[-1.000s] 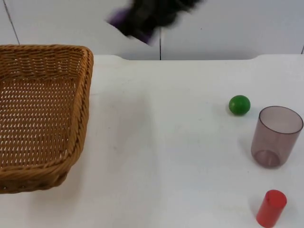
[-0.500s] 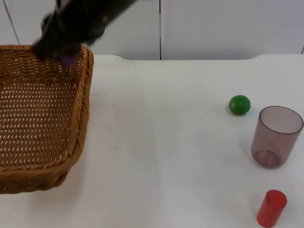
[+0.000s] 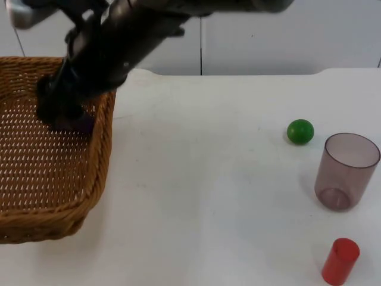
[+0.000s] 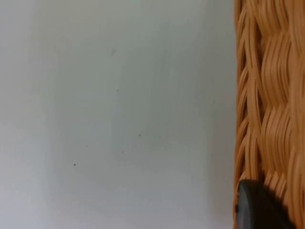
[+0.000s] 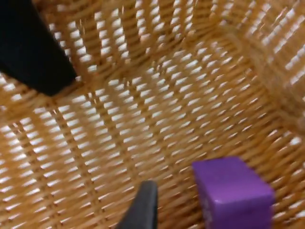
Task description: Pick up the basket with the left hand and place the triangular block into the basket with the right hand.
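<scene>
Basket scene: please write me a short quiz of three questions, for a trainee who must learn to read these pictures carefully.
1. True or false: the purple block is over the woven floor of the basket.
2. Which thing stands nearest to the green ball? A) red cylinder B) clear cup C) basket
3. Fill the gap: the right gripper reaches across the table into the ____.

Key: 1 true; 2 B; 3 basket.
</scene>
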Robot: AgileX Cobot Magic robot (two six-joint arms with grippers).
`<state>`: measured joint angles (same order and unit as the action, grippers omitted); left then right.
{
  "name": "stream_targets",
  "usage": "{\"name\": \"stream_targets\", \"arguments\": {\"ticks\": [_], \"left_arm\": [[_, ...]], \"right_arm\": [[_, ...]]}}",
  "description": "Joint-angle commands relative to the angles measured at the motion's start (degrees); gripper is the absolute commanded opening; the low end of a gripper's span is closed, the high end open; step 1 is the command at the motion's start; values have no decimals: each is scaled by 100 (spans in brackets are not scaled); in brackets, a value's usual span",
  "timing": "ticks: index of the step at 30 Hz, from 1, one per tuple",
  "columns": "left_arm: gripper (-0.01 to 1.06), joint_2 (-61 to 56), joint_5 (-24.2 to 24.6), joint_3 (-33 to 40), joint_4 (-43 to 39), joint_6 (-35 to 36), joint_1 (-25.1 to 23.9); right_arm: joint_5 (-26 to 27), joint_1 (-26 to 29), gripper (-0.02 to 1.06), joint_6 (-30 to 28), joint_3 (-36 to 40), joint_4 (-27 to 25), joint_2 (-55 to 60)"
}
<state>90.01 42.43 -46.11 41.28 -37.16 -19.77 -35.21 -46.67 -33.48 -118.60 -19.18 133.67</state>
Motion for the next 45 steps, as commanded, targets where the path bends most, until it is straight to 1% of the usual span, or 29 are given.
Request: {"name": "stream_targets", "arguments": {"ticks": [1, 2, 3, 4, 5, 6, 8, 10, 11, 13, 15, 16, 17, 20, 21, 23, 25, 26, 29, 31, 32, 34, 36, 37, 39, 42, 43, 45], "left_arm": [[0, -74, 30, 9, 183, -2, -30], [0, -74, 30, 9, 183, -2, -30], [0, -74, 30, 9, 183, -2, -30], [0, -74, 30, 9, 183, -2, -30], [0, -74, 30, 9, 183, -2, -30], [0, -74, 30, 9, 183, -2, -30], [0, -74, 17, 9, 181, -2, -30], [0, -74, 17, 9, 181, -2, -30], [0, -74, 17, 9, 181, -2, -30], [0, -74, 17, 9, 181, -2, -30], [0, -74, 17, 9, 181, -2, -30], [0, -74, 17, 9, 181, -2, -30], [0, -74, 17, 9, 181, -2, -30], [0, -74, 17, 9, 181, -2, -30], [0, -74, 17, 9, 181, -2, -30], [0, -74, 17, 9, 181, -2, -30], [0, -74, 17, 9, 181, -2, -30], [0, -74, 17, 9, 181, -2, -30], [0, -74, 28, 9, 276, -2, 5], [0, -38, -4, 9, 284, -2, 179], [0, -38, -4, 9, 284, -2, 179], [0, 71, -198, 9, 324, 14, 430], [0, 290, -509, 9, 507, 14, 732], [0, 290, -509, 9, 507, 14, 732], [0, 556, -921, 9, 836, 14, 1027], [0, 1099, -1492, -146, 1136, -46, 1559], [0, 1099, -1492, -146, 1136, -46, 1559], [0, 1481, -1644, -463, 1223, -46, 1875]], "right_arm": [[-70, 49, 88, 17, -90, 88, -360], [-162, 105, 88, 58, -90, 156, -562], [-358, 219, 88, 220, -90, 275, -855], [-457, 262, 88, 280, -90, 286, -975], [-457, 262, 88, 280, -90, 286, -975], [-801, 425, 88, 436, -90, 286, -1307], [-1252, 704, 88, 748, -78, 286, -1692], [-1617, 984, 88, 875, 22, 253, -2082], [-1617, 984, 88, 875, 22, 253, -2082], [-1735, 1230, 88, 910, 334, 239, -2459], [-1745, 1436, 88, 910, 783, 239, -2916], [-1745, 1436, 88, 910, 783, 239, -2916], [-1706, 1500, 88, 910, 1077, 239, -3122], [-1312, 1630, 88, 910, 2084, 249, -3920], [-1312, 1630, 88, 910, 2084, 249, -3920], [-737, 1630, 88, 910, 3031, 274, -4682], [-401, 1630, 88, 939, 3784, 229, -5197], [-401, 1630, 88, 939, 3784, 229, -5197], [-62, 1630, 88, 1054, 4615, 229, -5843], [92, 1630, 88, 1054, 4993, 229, -6185], [92, 1630, 88, 1054, 4993, 229, -6185], [107, 1630, 88, 1054, 5183, 229, -6417], [-24, 1630, 88, 1137, 5252, 229, -6590], [-24, 1630, 88, 1137, 5252, 229, -6590], [-189, 1630, 88, 1229, 5252, 229, -6666], [-364, 1619, 88, 1160, 5252, 251, -6704], [-364, 1619, 88, 1160, 5252, 251, -6704], [-514, 1619, 88, 1160, 5252, 251, -6717]]}}
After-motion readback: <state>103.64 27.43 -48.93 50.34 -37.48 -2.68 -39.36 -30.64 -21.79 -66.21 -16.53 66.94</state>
